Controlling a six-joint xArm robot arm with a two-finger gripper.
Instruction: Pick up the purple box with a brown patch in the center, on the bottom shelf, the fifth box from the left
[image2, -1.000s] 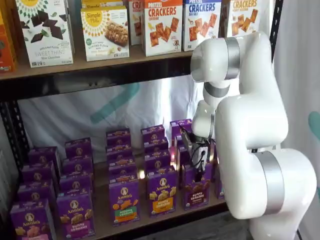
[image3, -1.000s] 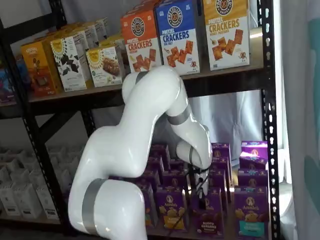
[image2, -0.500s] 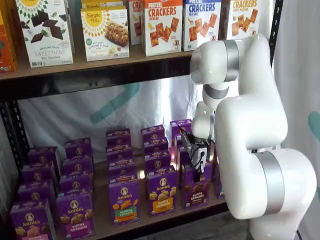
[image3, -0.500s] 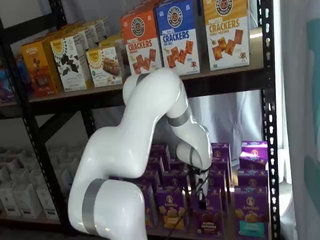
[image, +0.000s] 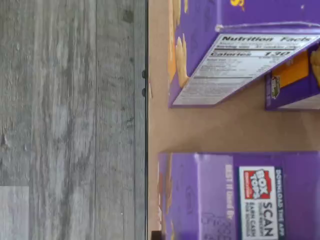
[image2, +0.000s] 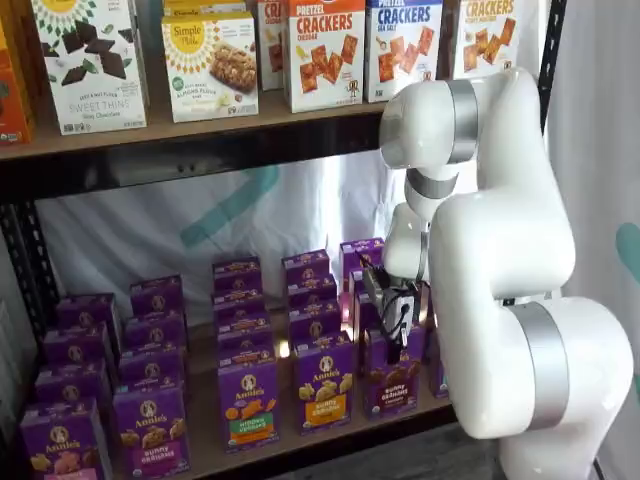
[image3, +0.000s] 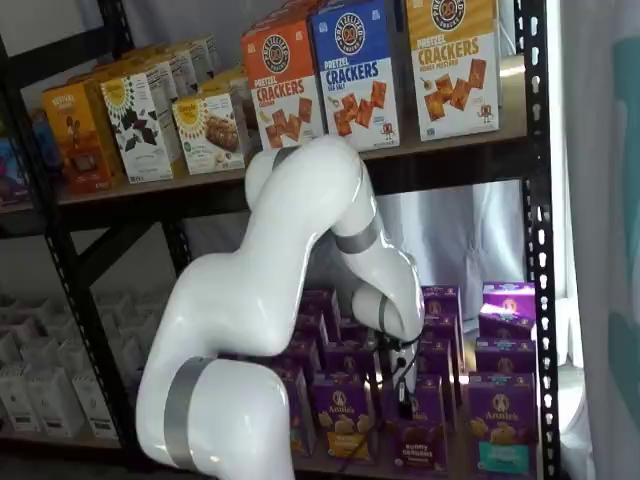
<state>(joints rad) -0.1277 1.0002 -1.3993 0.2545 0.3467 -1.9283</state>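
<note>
Purple Annie's Bunny Grahams carton with the brown snacks in the middle (image2: 392, 372) sits upright at the front edge of the light wooden bottom shelf (image2: 205, 440), right of the purple carton with the orange band (image2: 323, 383). My black-fingered gripper (image2: 396, 312) is down around its top, and honestly I can't tell how far apart the fingers are. Wrist view just gives me purple box tops over tan board (image: 210, 127) and grey plank floor (image: 70, 110).

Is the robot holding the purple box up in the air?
No, the purple box stands on the bottom shelf, with the gripper down around its top.
</note>
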